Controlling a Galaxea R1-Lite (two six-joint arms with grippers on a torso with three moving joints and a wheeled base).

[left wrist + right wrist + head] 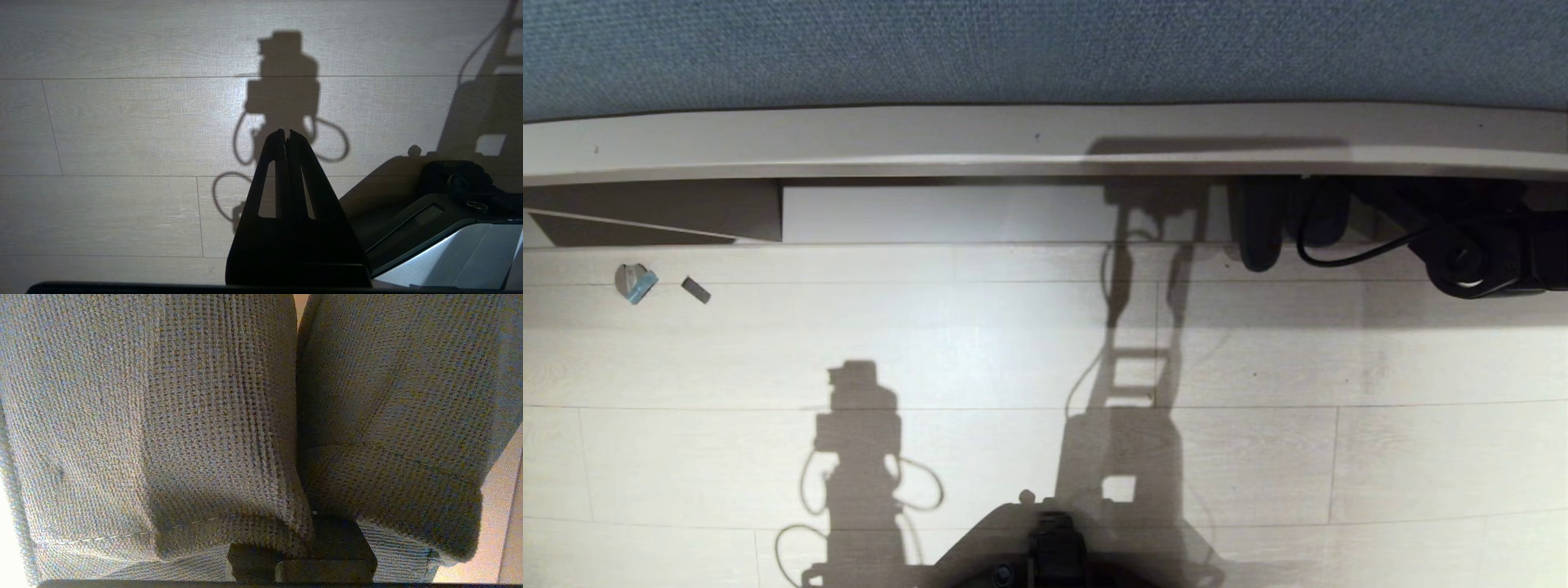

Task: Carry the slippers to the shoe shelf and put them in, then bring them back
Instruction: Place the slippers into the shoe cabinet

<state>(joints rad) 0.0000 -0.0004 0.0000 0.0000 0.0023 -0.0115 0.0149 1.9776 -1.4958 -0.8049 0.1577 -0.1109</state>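
Right gripper [302, 555] is clamped on the slippers [196, 416], pinching their two inner edges together, under the shelf's top edge at the head view's right. Judgement: push level and deep into the shoe shelf [980, 214], clear the raised lip, land soles flat, then release. Left gripper [286, 134] clenched, parked over floor [768, 457]. Watch the arm's cable [1339, 260] and the overhanging top board [849, 147]; small scraps [637, 282] far left, irrelevant.

Slippers [229, 416] side by side, touching, in shelf [1013, 214] opening, R end.
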